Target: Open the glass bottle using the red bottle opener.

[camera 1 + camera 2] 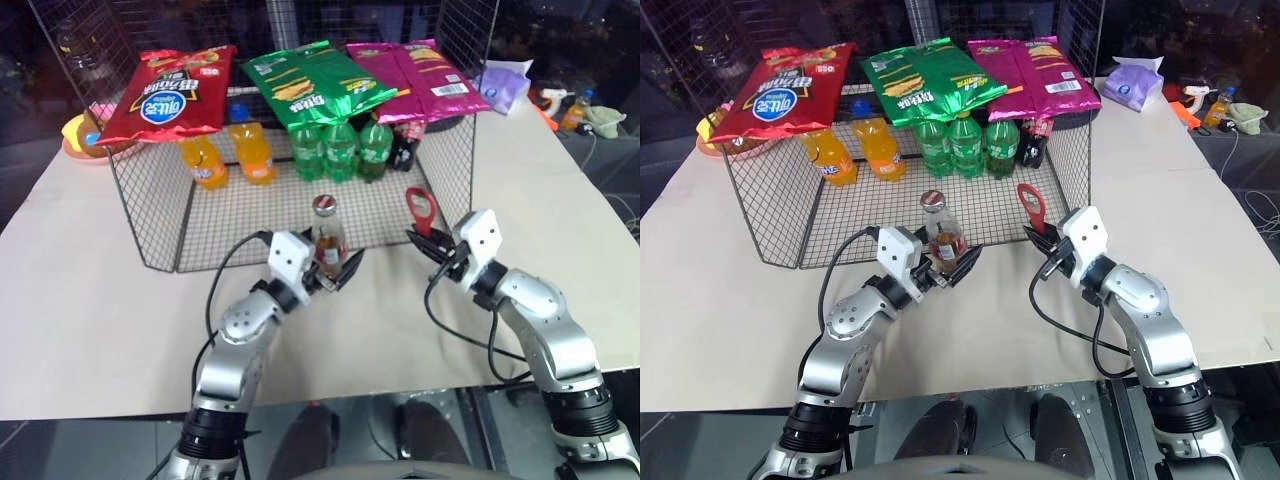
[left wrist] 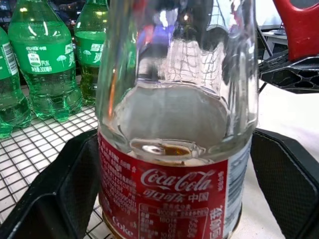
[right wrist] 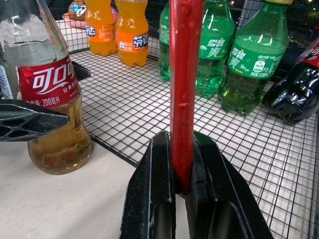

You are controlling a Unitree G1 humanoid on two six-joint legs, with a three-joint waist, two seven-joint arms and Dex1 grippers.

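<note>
beige tabletop (image 1: pixel 90 330) bears a wire rack (image 1: pixel 160 235); left gripper (image 1: pixel 334 273) spread around the glass bottle (image 1: pixel 327 235), right gripper (image 1: pixel 424 246) clamping the red bottle opener (image 1: pixel 420 209) upright.

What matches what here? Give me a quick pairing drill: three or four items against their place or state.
Items:
1. glass bottle
2. red bottle opener
3. green bottles
4. red snack bag

Place or state:
A. standing inside the wire rack
B. lying on top of the wire rack
C. clamped upright in the right gripper
D. between the open fingers of the left gripper

Pairs: 1-D, 2-C, 3-A, 4-B
</note>
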